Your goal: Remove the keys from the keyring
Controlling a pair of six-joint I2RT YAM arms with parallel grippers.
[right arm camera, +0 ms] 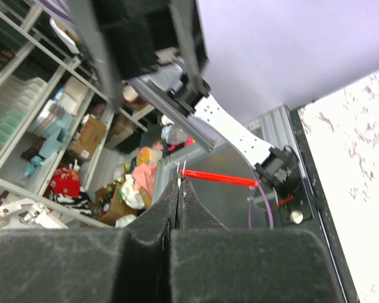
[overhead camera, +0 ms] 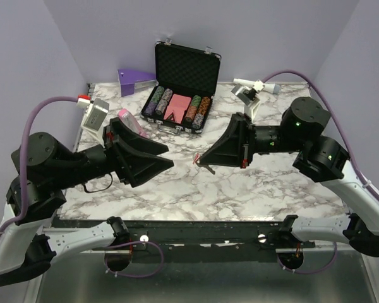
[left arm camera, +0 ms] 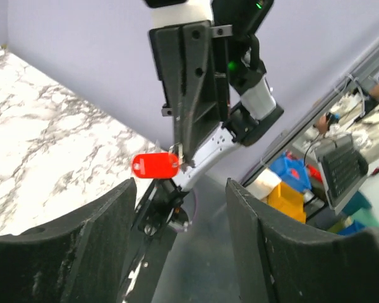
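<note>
My right gripper (overhead camera: 201, 162) is held above the middle of the table and is shut on the keyring (overhead camera: 195, 158). In the right wrist view the closed fingertips (right arm camera: 179, 184) pinch thin silvery ring wire, and the red tag (right arm camera: 218, 178) sticks out edge-on to the right. In the left wrist view the red tag (left arm camera: 155, 165) hangs below the right gripper's tip. My left gripper (overhead camera: 168, 156) is open and empty, just left of the tag and facing it, with its fingers (left arm camera: 82, 246) spread wide. I cannot make out any keys.
An open black case of poker chips (overhead camera: 180, 107) stands at the back centre. A pink box (overhead camera: 131, 122) lies at the back left, a purple wedge (overhead camera: 134, 79) behind it. A white object (overhead camera: 252, 88) lies back right.
</note>
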